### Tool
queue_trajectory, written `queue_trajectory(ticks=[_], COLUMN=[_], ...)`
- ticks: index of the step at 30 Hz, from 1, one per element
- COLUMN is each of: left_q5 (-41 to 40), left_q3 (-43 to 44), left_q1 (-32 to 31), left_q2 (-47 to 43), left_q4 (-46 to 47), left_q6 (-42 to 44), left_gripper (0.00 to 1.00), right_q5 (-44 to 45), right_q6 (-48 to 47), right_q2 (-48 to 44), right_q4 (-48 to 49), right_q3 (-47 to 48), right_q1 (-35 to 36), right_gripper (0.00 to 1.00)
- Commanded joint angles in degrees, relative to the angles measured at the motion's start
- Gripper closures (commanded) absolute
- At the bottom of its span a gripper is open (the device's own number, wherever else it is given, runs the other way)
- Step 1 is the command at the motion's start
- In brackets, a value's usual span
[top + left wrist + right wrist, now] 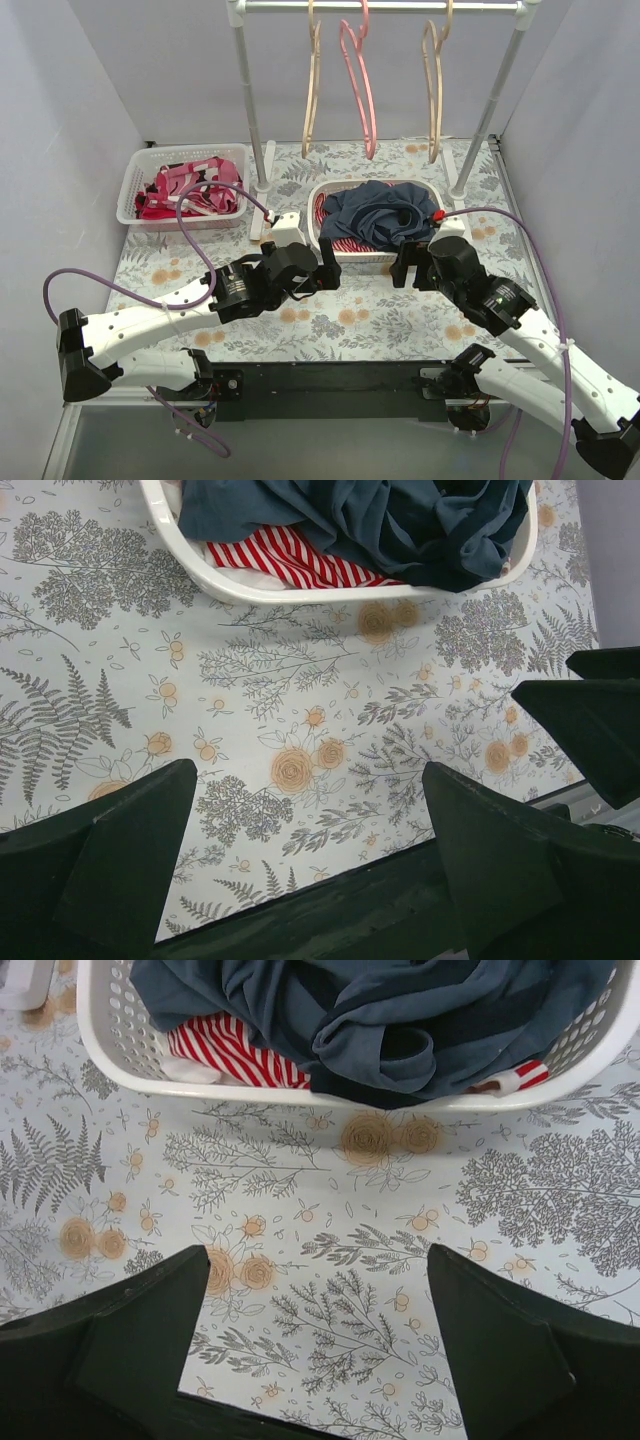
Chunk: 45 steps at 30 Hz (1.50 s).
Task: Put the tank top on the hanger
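Note:
The dark navy tank top (pixel 375 215) lies crumpled in a white oval basket (pixel 325 192), over a red-and-white striped garment (pixel 345 243). It also shows in the left wrist view (pixel 400 520) and in the right wrist view (pixel 400 1010). Two tan hangers (pixel 312 90) (pixel 435 90) hang on the rail at the back. My left gripper (pixel 332 265) is open and empty, just in front of the basket's left end. My right gripper (pixel 402 265) is open and empty, in front of the basket's right end.
A pink hanger (pixel 360 85) hangs between the tan ones on the rail (pixel 380 6), which stands on two metal posts. A white crate (pixel 135 185) of pink and red clothes (pixel 190 190) sits at the back left. A floral cloth (pixel 340 320) covers the table.

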Motion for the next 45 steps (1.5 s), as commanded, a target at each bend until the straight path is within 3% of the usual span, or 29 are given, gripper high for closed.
queue_trajectory(ticks=[1,12,17,22,26,35,45], left_q5=[-0.71,-0.35,-1.05,-1.05,-0.61,-0.35,-0.17], left_q3=[0.22,0.93,1.19,1.72,1.28,0.31,-0.74], left_q1=[0.19,0.19,0.28,0.45,0.54,0.71,0.80], left_q2=[-0.94,-0.32,-0.67,-0.32,-1.20,-2.34,-1.55], left_q4=[0.39,1.18,2.24,1.10,0.66,1.62,2.50], left_q6=[0.00,-0.71,-0.09,-0.17,-0.17,0.53,0.53], left_gripper=[0.02,0.02,0.02,0.02,0.02,0.02,0.02], right_q5=[4.15,8.90,9.87,2.50,-2.25,-12.09,-12.63], right_q6=[-2.42,-7.34,-9.02,-9.46,-9.37,-6.91,-6.03], right_q2=[-2.59,2.93,6.98,11.98,17.08,24.82,27.72], right_q4=[5.77,8.51,8.94,13.59,16.59,24.15,24.76], right_q3=[1.65,4.90,8.41,10.00,10.88,7.45,3.23], right_q1=[0.32,-0.21,-4.68,-13.81,-17.25,-18.23,-18.23], right_gripper=[0.01,0.04,0.05,0.08,0.13,0.22,0.27])
